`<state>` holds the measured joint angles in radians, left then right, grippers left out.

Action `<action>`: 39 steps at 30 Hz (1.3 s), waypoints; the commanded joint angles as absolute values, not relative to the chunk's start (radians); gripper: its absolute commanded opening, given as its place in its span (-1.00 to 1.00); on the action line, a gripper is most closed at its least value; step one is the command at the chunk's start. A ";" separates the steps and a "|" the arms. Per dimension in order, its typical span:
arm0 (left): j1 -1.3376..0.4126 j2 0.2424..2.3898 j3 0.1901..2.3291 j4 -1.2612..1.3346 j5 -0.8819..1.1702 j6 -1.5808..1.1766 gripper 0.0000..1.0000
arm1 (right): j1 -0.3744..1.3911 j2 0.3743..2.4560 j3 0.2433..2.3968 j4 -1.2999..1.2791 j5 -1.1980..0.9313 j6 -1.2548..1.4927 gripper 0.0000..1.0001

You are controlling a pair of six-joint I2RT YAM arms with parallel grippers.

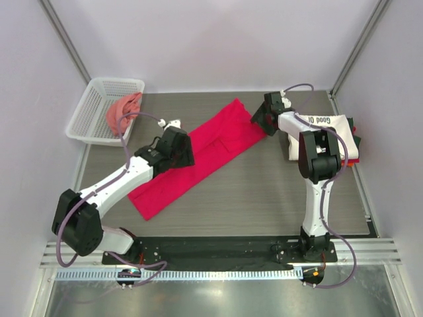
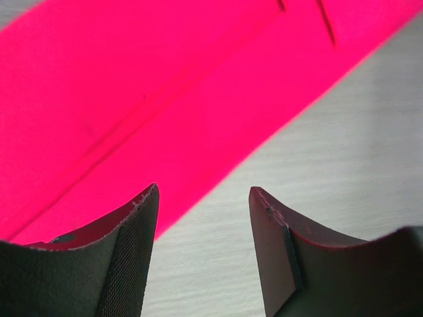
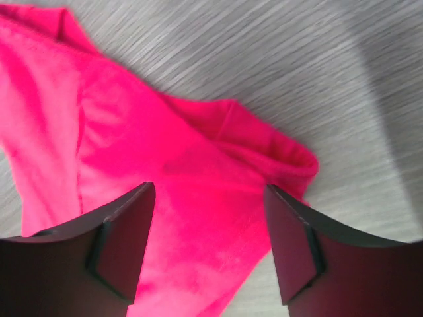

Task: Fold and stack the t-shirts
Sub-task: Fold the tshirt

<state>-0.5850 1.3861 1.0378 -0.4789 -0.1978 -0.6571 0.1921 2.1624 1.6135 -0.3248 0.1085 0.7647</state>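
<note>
A large crimson-red t-shirt (image 1: 198,155) lies folded into a long strip, slanting across the table from near left to far right. My left gripper (image 1: 184,153) is open and empty over the strip's middle, at its edge (image 2: 165,119). My right gripper (image 1: 259,120) is open and empty above the strip's far right end (image 3: 185,178), which is rumpled. A white t-shirt with black lettering (image 1: 327,125) tops a stack of folded shirts at the right, with red and dark cloth (image 1: 357,142) under it. An orange-pink shirt (image 1: 122,112) hangs in the basket.
A white mesh basket (image 1: 92,109) stands at the far left corner. The grey wood-grain table (image 1: 264,191) runs to white walls at the back and sides. A metal rail carries the arm bases at the near edge.
</note>
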 commanded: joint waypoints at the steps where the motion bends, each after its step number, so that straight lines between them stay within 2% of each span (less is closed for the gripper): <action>1: -0.672 1.341 1.020 -0.508 -0.299 -0.585 0.17 | 0.190 2.053 1.613 -0.333 0.071 0.686 0.47; 5: -0.758 1.325 0.991 -0.540 -0.382 -0.574 0.17 | 0.190 1.900 1.470 -0.275 0.055 0.643 0.53; 10: -0.877 1.339 0.968 -0.633 -0.486 -0.587 0.16 | 0.190 1.824 1.261 -0.147 -0.041 0.707 0.43; 14: -0.911 1.365 0.931 -0.661 -0.497 -0.592 0.07 | 0.193 1.825 1.166 -0.046 -0.092 0.770 0.24; 22: -0.911 1.413 0.882 -0.670 -0.514 -0.617 0.01 | 0.202 1.937 1.166 -0.037 -0.031 0.822 0.20; 25: -0.914 1.413 0.851 -0.667 -0.506 -0.640 0.01 | 0.202 1.998 1.210 -0.041 -0.005 0.834 0.04; 26: -0.913 1.407 0.844 -0.670 -0.505 -0.647 0.01 | 0.202 2.017 1.230 -0.047 0.030 0.834 -0.17; 28: -0.919 1.396 0.824 -0.669 -0.496 -0.664 0.01 | 0.201 2.045 1.279 -0.061 0.055 0.838 -0.32; 29: -0.925 1.384 0.818 -0.667 -0.491 -0.676 0.01 | 0.201 2.074 1.295 -0.063 0.058 0.839 -0.53; 32: -0.946 1.364 0.804 -0.669 -0.477 -0.689 0.01 | 0.178 2.138 1.397 -0.110 0.075 0.836 -0.95; 36: -0.976 1.344 0.799 -0.681 -0.451 -0.706 0.01 | 0.130 2.227 1.531 -0.146 0.064 0.813 -0.98; 39: -1.008 1.335 0.810 -0.699 -0.442 -0.712 0.01 | 0.121 2.308 1.707 -0.202 0.026 0.770 -0.97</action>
<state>-0.9794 1.3705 0.8001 -0.6750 -0.4503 -0.6800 0.1478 2.2379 1.5902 -0.1226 0.0006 0.8261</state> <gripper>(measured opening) 0.507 0.039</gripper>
